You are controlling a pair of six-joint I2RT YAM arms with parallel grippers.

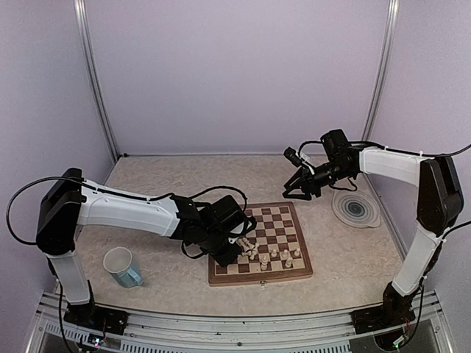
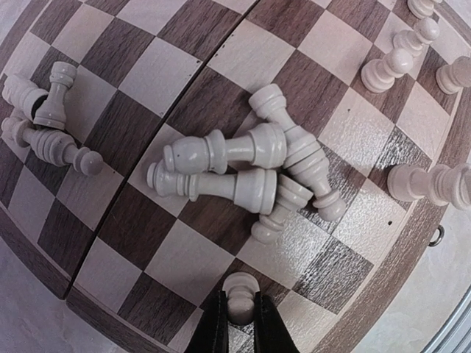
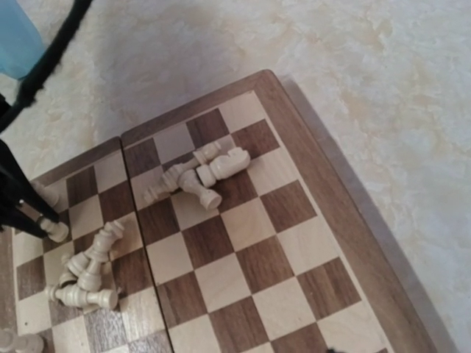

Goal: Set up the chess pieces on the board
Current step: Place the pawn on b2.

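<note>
The wooden board (image 1: 274, 220) lies in the middle of the table. Several cream chess pieces stand along its near rows (image 1: 283, 255). Others lie toppled in a heap (image 2: 250, 173), with a smaller heap to the left (image 2: 44, 118). Standing pieces show at the near right (image 2: 401, 51). My left gripper (image 1: 241, 248) is low over the board's left part, shut on a small pawn (image 2: 241, 294) that stands on a dark square. My right gripper (image 1: 298, 193) hovers above the board's far edge, apparently open and empty. In its wrist view the board (image 3: 309, 220) and toppled pieces (image 3: 202, 173) show.
A round grey-blue ringed plate (image 1: 355, 208) sits right of the board. A light blue mug (image 1: 123, 266) stands at the near left; it also shows in the right wrist view (image 3: 15, 37). White walls close in the table on three sides.
</note>
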